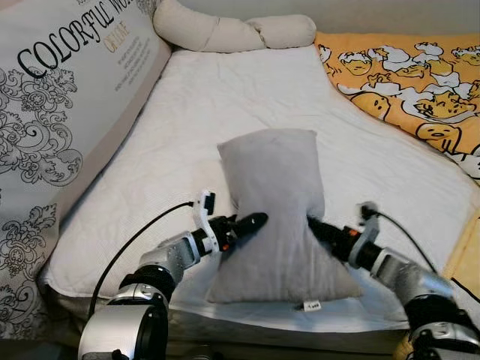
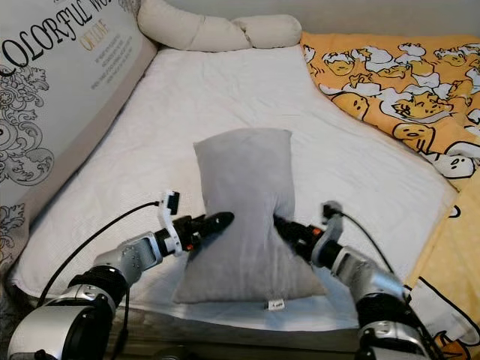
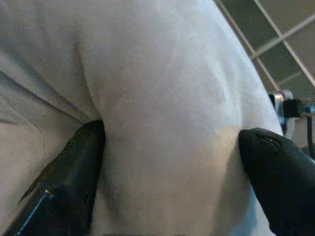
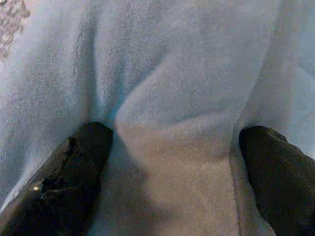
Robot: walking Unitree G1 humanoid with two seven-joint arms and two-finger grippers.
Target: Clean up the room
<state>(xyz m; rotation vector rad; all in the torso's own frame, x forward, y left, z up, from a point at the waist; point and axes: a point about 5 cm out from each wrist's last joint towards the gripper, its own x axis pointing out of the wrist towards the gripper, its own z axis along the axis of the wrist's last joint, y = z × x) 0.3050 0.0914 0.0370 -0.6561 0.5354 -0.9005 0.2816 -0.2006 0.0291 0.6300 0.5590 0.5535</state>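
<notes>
Bed [image 1: 247, 97]: white quilted cover, fills most of the fwd view; front edge runs just below my arms.
Grey pillow [image 1: 274, 202]: lies near bed's front edge, centre, pinched in at the waist; small white tag at its lower corner.
My left pincer [image 1: 251, 221]: pressed into pillow's left side at the waist; in wrist view both fingers [image 3: 74, 177] are spread wide w/ grey fabric bulging between them.
My right pincer [image 1: 319, 227]: pressed into pillow's right side, opposite the left; fingers [image 4: 74, 172] likewise apart, fabric bunched between.
Large printed cushion [image 1: 52, 112]: leans along bed's left side, black scrollwork, "COLORFUL" lettering.
Knotted cream bolster [image 1: 232, 30]: at bed's head.
Yellow cartoon blanket [image 1: 420, 82]: over bed's right side, far corner to near edge.
</notes>
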